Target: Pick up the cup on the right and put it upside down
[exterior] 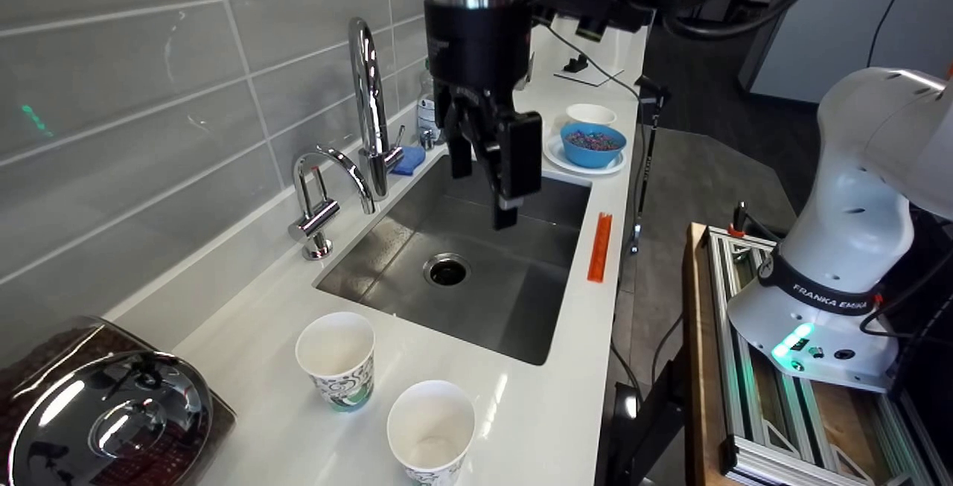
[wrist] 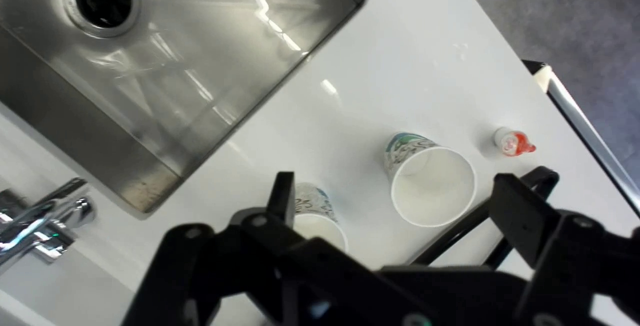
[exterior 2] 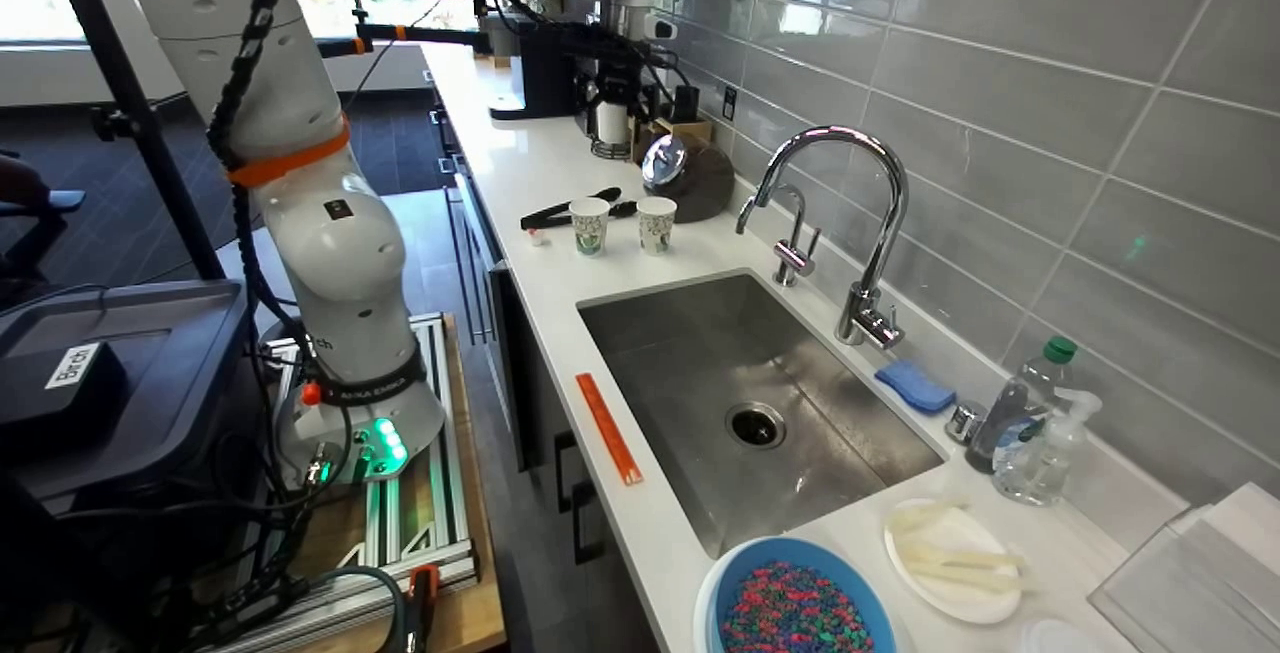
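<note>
Two white paper cups with green-teal print stand upright, mouths up, on the white counter beside the sink. The right cup, nearer the counter's front edge, shows in both exterior views (exterior: 432, 426) (exterior 2: 589, 226) and in the wrist view (wrist: 432, 186). The left cup (exterior: 336, 359) stands nearer the wall, also seen in an exterior view (exterior 2: 656, 224); in the wrist view (wrist: 320, 228) a finger partly hides it. My gripper (exterior: 491, 170) is open and empty, high above the counter and sink. In the wrist view the right cup appears between the spread fingers (wrist: 402, 198), well below them.
Black tongs (wrist: 455, 236) and a small red-tipped bottle (wrist: 512, 141) lie near the cups. A jar with a shiny lid (exterior: 112, 419) stands by the wall. The sink (exterior: 484, 277) has two faucets (exterior: 368, 99) behind it. An orange strip (exterior: 599, 246) and blue bowl (exterior: 592, 145) are farther along.
</note>
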You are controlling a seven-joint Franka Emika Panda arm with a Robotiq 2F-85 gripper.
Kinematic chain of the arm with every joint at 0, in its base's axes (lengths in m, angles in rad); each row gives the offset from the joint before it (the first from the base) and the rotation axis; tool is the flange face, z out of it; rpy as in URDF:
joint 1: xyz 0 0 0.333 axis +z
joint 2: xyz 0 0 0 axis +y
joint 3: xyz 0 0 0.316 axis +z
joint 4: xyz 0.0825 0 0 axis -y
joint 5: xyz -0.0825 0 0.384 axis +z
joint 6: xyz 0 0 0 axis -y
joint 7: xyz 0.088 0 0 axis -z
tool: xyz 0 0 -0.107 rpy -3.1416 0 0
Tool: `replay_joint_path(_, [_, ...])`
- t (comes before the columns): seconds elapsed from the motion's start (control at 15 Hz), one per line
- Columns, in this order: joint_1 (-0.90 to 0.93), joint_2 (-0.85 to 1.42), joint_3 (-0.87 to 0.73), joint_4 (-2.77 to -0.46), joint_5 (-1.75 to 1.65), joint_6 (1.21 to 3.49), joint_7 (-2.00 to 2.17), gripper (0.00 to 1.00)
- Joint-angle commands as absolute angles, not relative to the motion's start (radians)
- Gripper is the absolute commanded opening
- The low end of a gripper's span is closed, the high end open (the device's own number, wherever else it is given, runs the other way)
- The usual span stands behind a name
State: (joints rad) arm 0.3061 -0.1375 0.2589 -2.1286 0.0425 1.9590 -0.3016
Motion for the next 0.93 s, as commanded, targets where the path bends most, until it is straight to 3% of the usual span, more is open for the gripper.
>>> replay_joint_path(0.0, [0.34,-0.107,0.293,-2.182,0.141,2.008,-0.296,1.0])
replay_joint_path(0.53, [0.361,-0.01,0.353,-2.259,0.109,2.318,-0.118,1.0])
replay_joint_path(0.87, [0.367,0.055,0.364,-2.247,0.007,2.349,0.024,1.0])
